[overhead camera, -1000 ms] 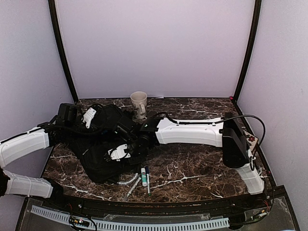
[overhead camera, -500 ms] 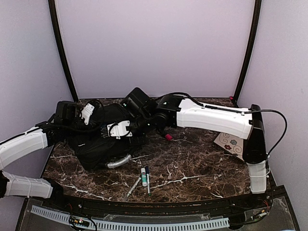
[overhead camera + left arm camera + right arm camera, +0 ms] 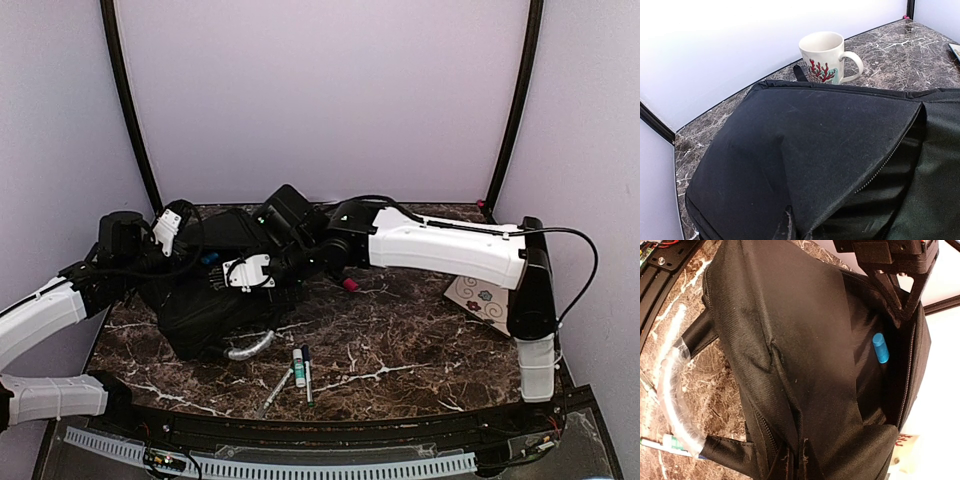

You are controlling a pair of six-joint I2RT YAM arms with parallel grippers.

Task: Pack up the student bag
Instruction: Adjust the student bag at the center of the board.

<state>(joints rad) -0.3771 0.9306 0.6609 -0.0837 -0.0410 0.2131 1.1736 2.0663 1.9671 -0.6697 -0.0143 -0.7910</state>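
Bag: student bag [image 3: 205, 305], mouth open.
Left gripper [image 3: 791, 227]: clamped on its far flap.
Right gripper [image 3: 792, 462]: clamped on its near fold.
Plan: I spread pinches apart gently, avoiding slip.

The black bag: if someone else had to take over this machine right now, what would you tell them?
Grippers: the left gripper is shut on the student bag at its upper flap by the open zipper; the right gripper is shut on a fold of its front, so the mouth gapes.
Bag: on the left of the table, grey handle toward the front.
Done: a blue cylinder lies inside.
Left: pens in front of the bag, a pink item to its right and a patterned card at far right lie unpacked. A mug stands behind the bag.
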